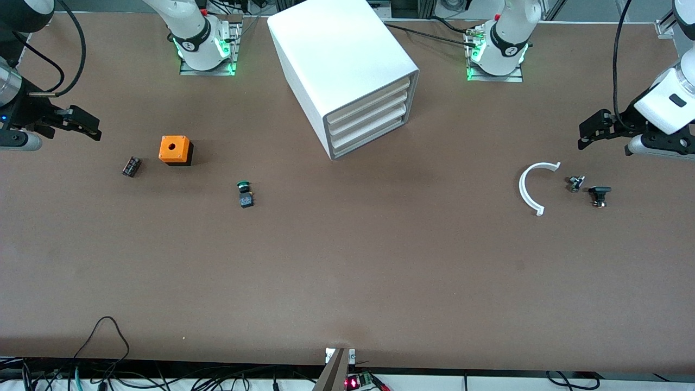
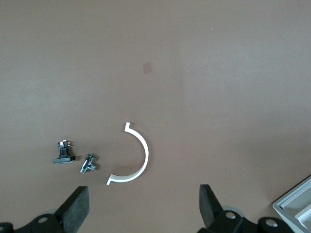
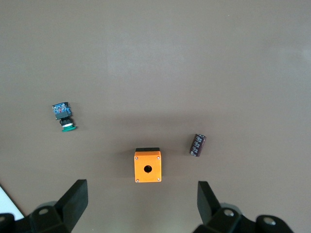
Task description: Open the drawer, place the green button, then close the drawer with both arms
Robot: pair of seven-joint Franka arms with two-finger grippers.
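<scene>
The button (image 1: 245,194) is seen lying on the table (image 1: 347,271); the drawer (image 1: 374,137) is shut. The left gripper (image 1: 589,130) and right gripper (image 1: 89,126) are held up with fingers apart, empty.

On the brown surface (image 1: 347,271) the white cabinet (image 1: 342,70) stands with its lowest drawer (image 1: 372,136) shut, the button (image 1: 245,194) lies near the orange cube (image 1: 175,150), and both the left end effector (image 1: 589,130) and right end effector (image 1: 87,124) hover open.
</scene>
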